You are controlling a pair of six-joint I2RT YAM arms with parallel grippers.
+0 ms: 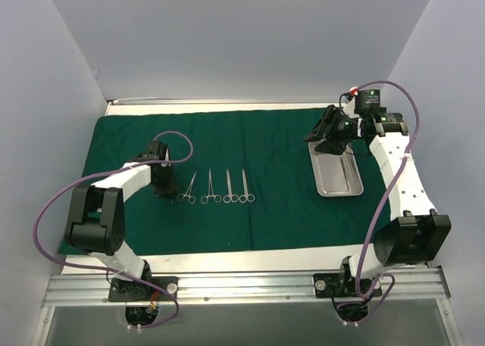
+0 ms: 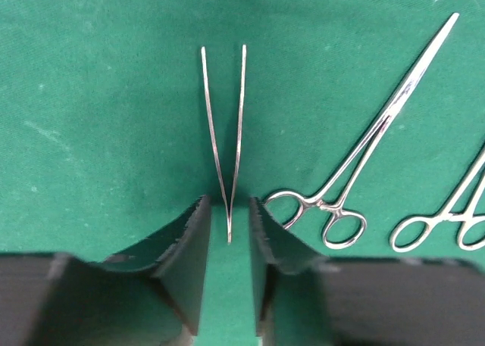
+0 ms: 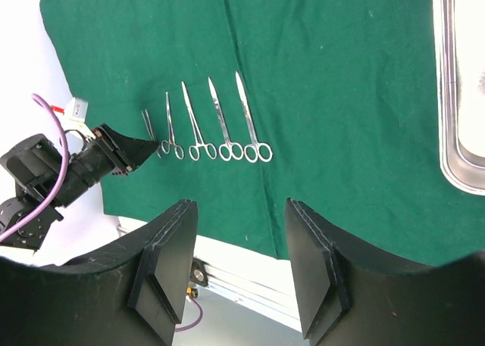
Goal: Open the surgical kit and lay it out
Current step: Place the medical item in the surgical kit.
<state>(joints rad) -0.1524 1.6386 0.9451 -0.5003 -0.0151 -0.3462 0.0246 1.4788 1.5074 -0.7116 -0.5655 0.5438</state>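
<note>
The dark green drape (image 1: 280, 202) lies spread flat over the table. Silver tweezers (image 2: 225, 134) lie on it, tips pointing away. Their joined end sits in the gap between the fingers of my left gripper (image 2: 229, 206), which is open and clear of the metal on both sides. To the right of the tweezers, several ring-handled forceps and scissors (image 1: 217, 188) lie in a neat row. The steel tray (image 1: 339, 176) rests on the drape at the right and still has a long, thin metal item in it. My right gripper (image 1: 331, 141) hangs open over the tray's far end, holding nothing.
The nearest ring-handled forceps (image 2: 356, 157) lies close to my left gripper's right finger. White table margin (image 1: 227, 261) borders the drape's near edge, with the arms' mounting rail (image 1: 242, 285) below it. Grey walls enclose the left, back and right sides.
</note>
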